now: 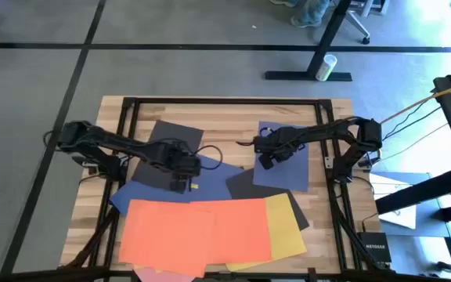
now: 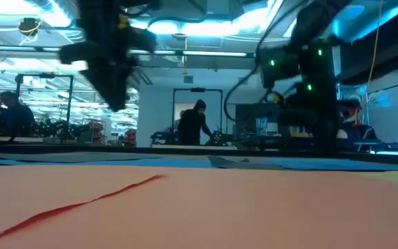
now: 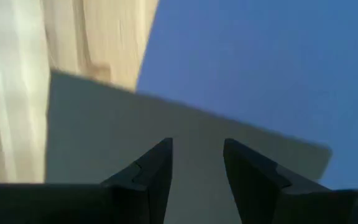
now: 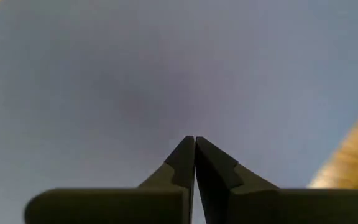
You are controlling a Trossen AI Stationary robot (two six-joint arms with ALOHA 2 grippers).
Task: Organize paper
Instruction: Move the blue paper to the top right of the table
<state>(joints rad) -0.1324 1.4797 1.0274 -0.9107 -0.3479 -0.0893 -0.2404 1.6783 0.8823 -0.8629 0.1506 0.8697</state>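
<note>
Paper sheets lie spread over the wooden surface (image 1: 319, 235). Two orange sheets (image 1: 198, 227) sit side by side at the near edge, covering part of a yellow sheet (image 1: 286, 227) to their right, with a strip of pink sheet (image 1: 163, 273) showing beneath them at the very edge. A black sheet (image 1: 163, 149) lies tilted toward the left middle on top of a blue sheet (image 1: 131, 196), and another dark sheet (image 1: 249, 184) rests near the centre. A second blue sheet (image 1: 284, 157) toward the right side overlaps that dark sheet. The left hand (image 1: 180, 182) sits over the near edge of the black sheet where it meets the blue one; its wrist view shows the fingers (image 3: 151, 177) apart, with the dark sheet's edge just ahead of them and blue paper beyond. The right hand (image 1: 266, 160) is over the left part of the second blue sheet, its fingers (image 4: 188, 163) pressed together with nothing visible between them; whether the tips touch the paper is hard to tell. In the low view a person (image 2: 193, 124) stands far back in the room.
</note>
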